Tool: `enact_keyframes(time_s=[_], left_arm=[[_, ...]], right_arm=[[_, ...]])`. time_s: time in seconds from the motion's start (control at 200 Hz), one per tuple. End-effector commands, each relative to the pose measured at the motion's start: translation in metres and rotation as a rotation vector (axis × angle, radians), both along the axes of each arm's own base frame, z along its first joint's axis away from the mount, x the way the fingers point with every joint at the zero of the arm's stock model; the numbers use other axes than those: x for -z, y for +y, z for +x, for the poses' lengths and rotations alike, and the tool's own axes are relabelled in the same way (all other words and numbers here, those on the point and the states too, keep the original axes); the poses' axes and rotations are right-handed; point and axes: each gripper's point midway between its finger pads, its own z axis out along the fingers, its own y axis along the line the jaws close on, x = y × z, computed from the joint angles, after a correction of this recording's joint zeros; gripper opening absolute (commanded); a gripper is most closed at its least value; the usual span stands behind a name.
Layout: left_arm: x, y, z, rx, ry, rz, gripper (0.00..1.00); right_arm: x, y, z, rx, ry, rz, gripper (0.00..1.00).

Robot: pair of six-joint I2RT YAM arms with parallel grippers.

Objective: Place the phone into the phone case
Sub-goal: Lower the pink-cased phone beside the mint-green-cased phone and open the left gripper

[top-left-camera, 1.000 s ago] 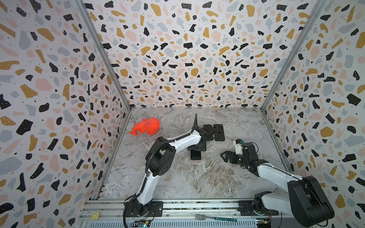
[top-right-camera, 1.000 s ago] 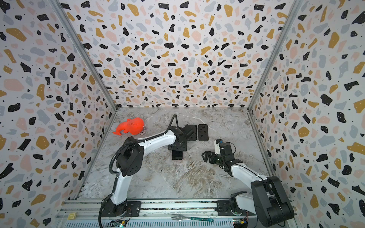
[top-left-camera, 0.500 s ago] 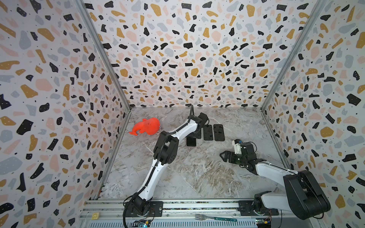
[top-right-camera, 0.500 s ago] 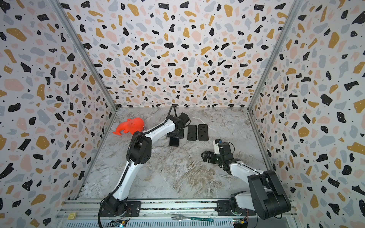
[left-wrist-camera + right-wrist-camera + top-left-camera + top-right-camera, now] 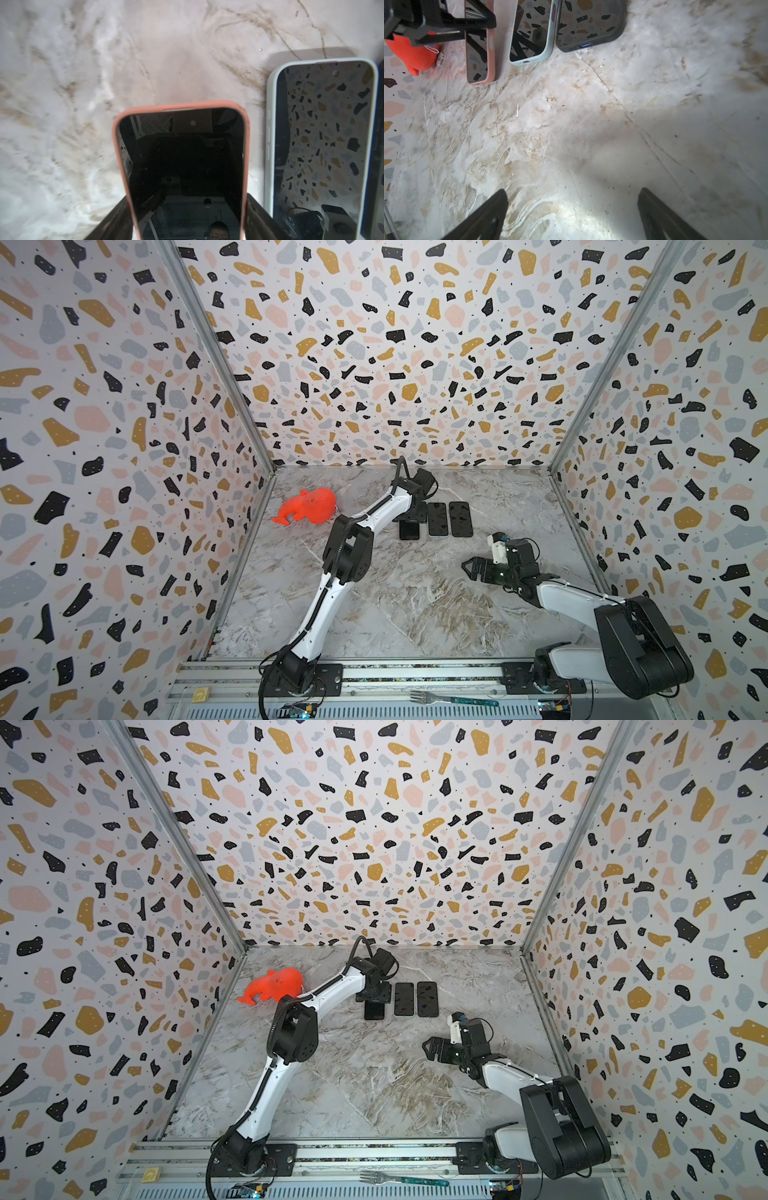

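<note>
In both top views my left hand (image 5: pixel 410 517) hides the back end of the phone (image 5: pixel 182 158); the dark-cased phone (image 5: pixel 591 44) is cut off in both wrist views. My left fingers (image 5: pixel 116 216), partly spread, grip both long sides of its pink case (image 5: pixel 178 105), which is just off the table (image 5: pixel 571 124). My right hand (image 5: pixel 573 192) gapes wide, empty. I count three cased phones in a row.

1. The left gripper (image 5: pixel 414 517) covers the far end of the pink-cased phone (image 5: pixel 409 532) in both top views.
2. The left wrist view's edge crops the dark-cased phone (image 5: pixel 381 124) to a sliver.
</note>
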Motion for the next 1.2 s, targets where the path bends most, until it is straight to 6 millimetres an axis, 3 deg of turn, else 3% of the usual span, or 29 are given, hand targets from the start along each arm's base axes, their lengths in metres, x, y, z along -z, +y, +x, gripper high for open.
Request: enact_keyframes(time_s=[0.0,0.616,1.196], left_arm=[[-0.014,-0.013,0.018,0.004,-0.05,-0.079,0.62],[-0.009,-0.021,0.03,-0.024,-0.056,-0.166,0.6],[0.003,-0.014,0.021,-0.028,-0.029,-0.144,0.69]], right_arm=[[0.002,-0.001,0.0,0.005,0.027,-0.007,0.99],[0.002,-0.001,-0.002,0.002,0.027,-0.005,0.99],[0.002,-0.001,-0.002,0.004,0.025,-0.005,0.99]])
